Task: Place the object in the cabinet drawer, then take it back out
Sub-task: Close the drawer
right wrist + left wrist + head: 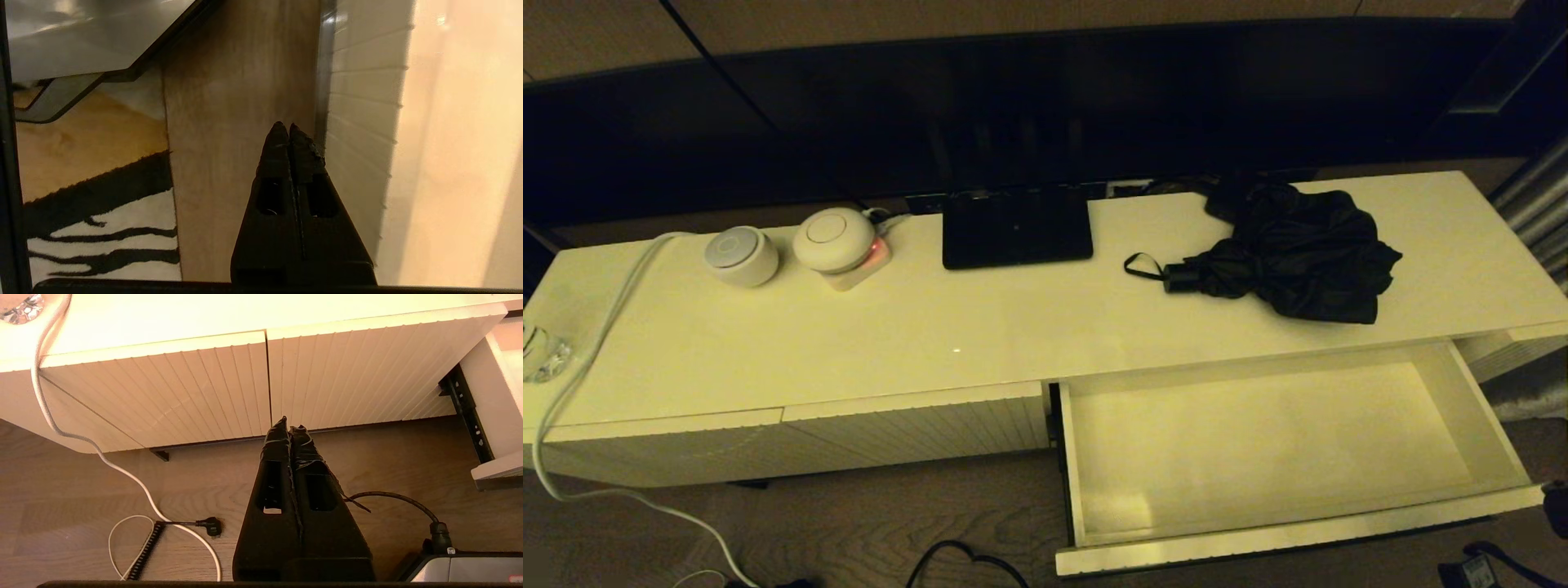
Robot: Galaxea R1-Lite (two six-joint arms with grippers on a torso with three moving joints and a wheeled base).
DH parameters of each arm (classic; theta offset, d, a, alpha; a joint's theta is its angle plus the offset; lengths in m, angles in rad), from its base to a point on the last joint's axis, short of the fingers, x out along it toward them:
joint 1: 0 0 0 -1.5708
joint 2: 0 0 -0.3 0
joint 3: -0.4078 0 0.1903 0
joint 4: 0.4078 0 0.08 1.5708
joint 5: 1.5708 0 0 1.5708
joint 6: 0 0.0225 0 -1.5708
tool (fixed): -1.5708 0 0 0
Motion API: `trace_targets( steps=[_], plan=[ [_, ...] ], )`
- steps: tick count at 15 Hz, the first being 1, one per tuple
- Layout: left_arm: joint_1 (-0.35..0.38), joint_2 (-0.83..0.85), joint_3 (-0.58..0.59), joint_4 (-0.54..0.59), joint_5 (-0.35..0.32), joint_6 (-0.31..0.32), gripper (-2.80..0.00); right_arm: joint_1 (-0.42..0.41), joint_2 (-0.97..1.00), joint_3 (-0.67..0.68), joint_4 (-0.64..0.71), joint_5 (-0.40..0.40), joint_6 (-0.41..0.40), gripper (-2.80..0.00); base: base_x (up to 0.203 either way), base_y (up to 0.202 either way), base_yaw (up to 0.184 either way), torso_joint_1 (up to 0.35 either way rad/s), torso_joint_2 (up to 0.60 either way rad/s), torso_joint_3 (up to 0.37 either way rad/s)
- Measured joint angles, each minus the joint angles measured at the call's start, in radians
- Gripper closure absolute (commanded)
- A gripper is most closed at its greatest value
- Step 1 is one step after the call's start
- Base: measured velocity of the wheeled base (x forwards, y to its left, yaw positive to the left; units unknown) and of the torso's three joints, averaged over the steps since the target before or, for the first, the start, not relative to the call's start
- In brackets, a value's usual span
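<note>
Black folding umbrella point(1290, 253) lying on counter point(931, 327) behind pulled-out, bare cabinet drawer point(1282, 535), left end effector point(289, 428) closed, holding nothing, low before ribbed fronts, right end effector point(288, 130) likewise closed, beside drawer front.

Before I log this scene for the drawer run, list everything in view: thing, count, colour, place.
umbrella: 1, black, folded, on the cabinet top behind the open drawer.
cabinet drawer: 1, cream, pulled open, nothing inside.
cabinet top: 1, cream.
ribbed fronts: 2, cream, closed, left of the drawer.
round devices: 2, white, on the top's left part.
screen stand: 1, black, centre back.
cable: 1, white, running off the left end to the floor.
striped rug: 1, black and white, on the floor.
left gripper: black, shut, low before the ribbed fronts.
right gripper: black, shut, beside the drawer front.
</note>
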Motion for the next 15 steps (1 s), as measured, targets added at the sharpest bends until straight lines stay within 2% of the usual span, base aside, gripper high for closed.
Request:
trace_targets(
  steps=[2, 5, 13, 15],
  plan=[
    [0.000, 0.000, 0.000, 0.000, 0.000, 0.000, 0.00, -0.007, 0.032, -0.002, -0.017, -0.039, -0.002, 0.00, 0.000, 0.000, 0.000, 0.000, 0.00, 0.000],
    [0.000, 0.000, 0.000, 0.000, 0.000, 0.000, 0.00, -0.016, 0.083, -0.008, -0.103, -0.168, 0.003, 0.00, 0.000, 0.000, 0.000, 0.000, 0.00, 0.000],
    [0.000, 0.000, 0.000, 0.000, 0.000, 0.000, 0.00, -0.048, 0.225, -0.014, -0.324, -0.198, 0.007, 0.00, 0.000, 0.000, 0.000, 0.000, 0.00, 0.000],
    [0.000, 0.000, 0.000, 0.000, 0.000, 0.000, 0.00, -0.050, 0.246, -0.010, -0.408, -0.198, 0.032, 0.00, 0.000, 0.000, 0.000, 0.000, 0.00, 0.000]
  ],
)
